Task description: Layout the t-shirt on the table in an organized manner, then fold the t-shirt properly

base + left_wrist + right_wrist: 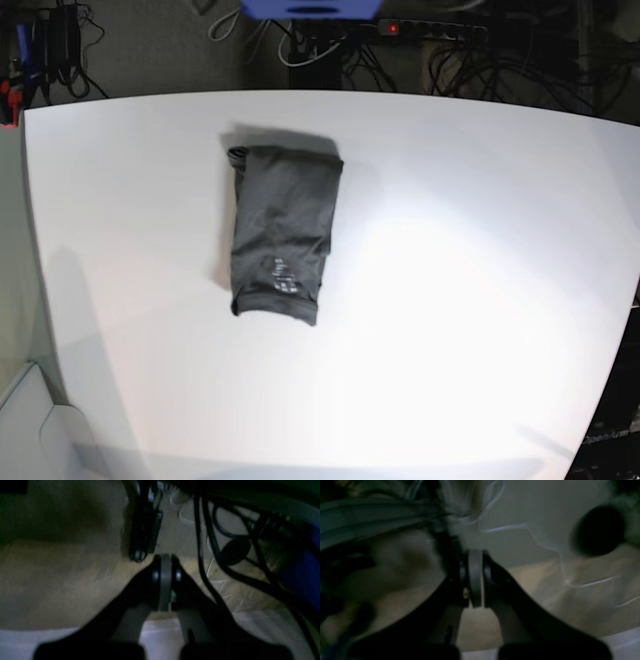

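The t-shirt point(281, 234) lies folded into a compact upright rectangle on the white bench point(450, 300), left of centre and toward the far edge in the base view, its long sides running away from the camera. Its small white label mark point(283, 277) shows on the upper face near the nearer end, and the nearer edge is a rounded fold while the far end shows a slightly bunched corner at its left. The cloth is flat against the bench, with bare white surface all around it and neither arm in the base view. Beyond the far edge of the bench are tangled dark cables point(480, 60), a power strip with a red light point(430, 28) and part of a blue object point(310, 8). The left wrist view is dim and blurred: the left pincer point(165, 580) has its two dark fingers pressed together on the grey pads, fully closed with nothing between them. Past it lie a tan floor, dark cables point(212, 542) and a blue shape point(305, 575) at the right, with a pale strip at the bottom of the picture. The right wrist view is equally dark: the right pincer point(475, 577) is likewise closed, pads meeting, holding nothing. Behind it are a pale surface, thin light wires point(515, 527) and a round dark blob point(597, 530) at the upper right that is too blurred to identify.
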